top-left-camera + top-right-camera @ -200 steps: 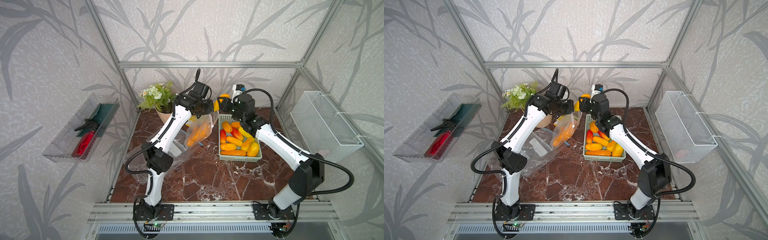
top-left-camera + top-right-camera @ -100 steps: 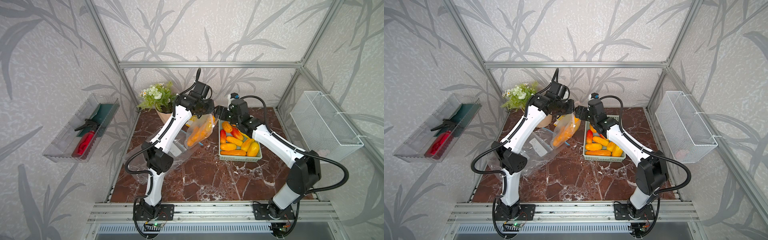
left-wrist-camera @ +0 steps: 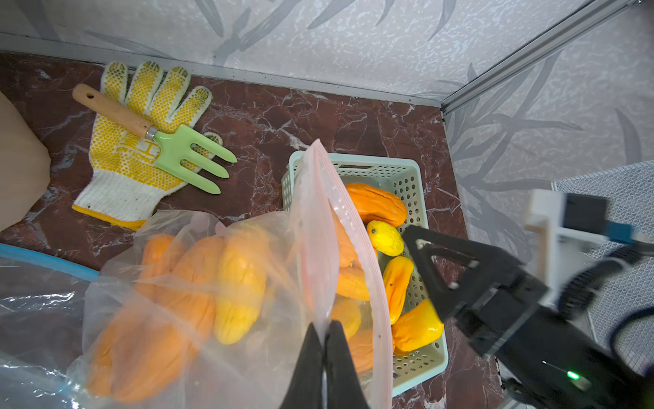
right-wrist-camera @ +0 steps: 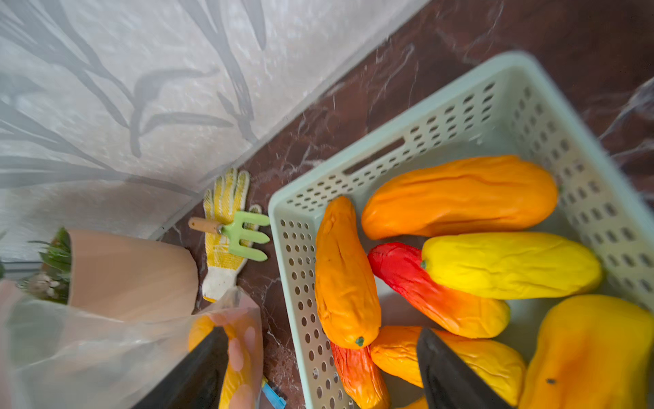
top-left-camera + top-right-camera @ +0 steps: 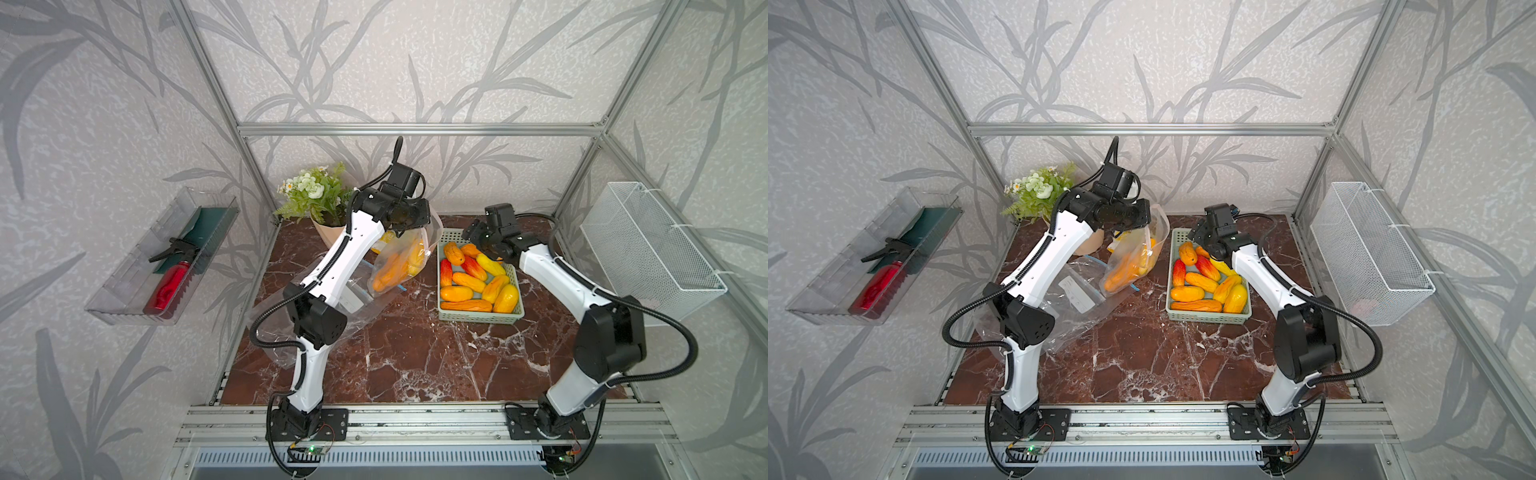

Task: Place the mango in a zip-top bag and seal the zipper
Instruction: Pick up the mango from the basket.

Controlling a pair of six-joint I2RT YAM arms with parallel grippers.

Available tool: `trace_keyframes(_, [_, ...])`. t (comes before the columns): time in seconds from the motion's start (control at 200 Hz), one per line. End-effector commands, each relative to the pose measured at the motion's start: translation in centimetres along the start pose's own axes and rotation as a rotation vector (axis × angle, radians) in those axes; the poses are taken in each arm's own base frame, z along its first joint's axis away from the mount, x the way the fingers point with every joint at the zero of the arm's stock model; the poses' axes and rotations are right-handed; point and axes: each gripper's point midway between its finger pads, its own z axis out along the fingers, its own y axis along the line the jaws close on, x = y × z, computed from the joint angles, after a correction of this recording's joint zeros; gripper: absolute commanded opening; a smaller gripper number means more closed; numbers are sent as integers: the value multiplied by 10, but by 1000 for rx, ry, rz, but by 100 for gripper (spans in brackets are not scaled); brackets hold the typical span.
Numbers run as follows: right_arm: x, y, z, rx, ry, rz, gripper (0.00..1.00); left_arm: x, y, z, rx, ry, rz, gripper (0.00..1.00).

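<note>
Since approx. 1 s ago the right claw (image 5: pixel 478 236) has been pulled back from the mouth of the zip-top bag (image 5: pixel 398 259). It is now seen over the far end of the basket (image 5: pixel 482 319) — jaws spread wide, nothing between them. One mango was carried at the bag mouth then and is no longer in that claw. It is judged to have been dropped inside w/ the others, so the placing step looks done for this piece.

Bag position is unchanged: its upper edge is pinched by the left claw (image 3: pixel 323 331), clenched tight on the plastic. The bag is hung over the worktop (image 5: pixel 415 357); whether its lower end rests on the surface cannot be told.

A yellow mango (image 3: pixel 240 283) and orange ones are seen through the film, below and beside the left claw. The right claw is clear of the bag's rim, over the basket — not touching.

The zipper (image 3: pixel 354 244) is not yet pressed together. Sealing remains, prob. w/ the right claw brought back to the rim.
</note>
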Motion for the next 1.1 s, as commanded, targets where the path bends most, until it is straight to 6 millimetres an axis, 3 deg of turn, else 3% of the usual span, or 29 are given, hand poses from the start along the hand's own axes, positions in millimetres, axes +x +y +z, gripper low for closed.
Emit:
trace_keyframes(0.0, [33, -17, 38, 58, 126, 17, 84, -4, -8, -3, 22, -16, 9, 0])
trace_keyframes(0.135, [51, -35, 64, 117, 200, 44, 84, -3, -7, -2, 21, -14, 9, 0])
trace_keyframes(0.435, [52, -31, 87, 103, 213, 50, 64, -3, -8, -5, 24, -13, 10, 0])
trace_keyframes(0.565, [46, -31, 87, 83, 191, 36, 62, -1, -9, -4, 26, -7, 10, 0])
trace_keyframes(0.925, [19, -11, 73, -106, 92, 14, 42, 2, -9, -5, 24, -2, 14, 0])
trace_keyframes(1.094, [12, -7, 53, -125, 57, 15, 34, 4, -7, -4, 14, 3, 19, 0])
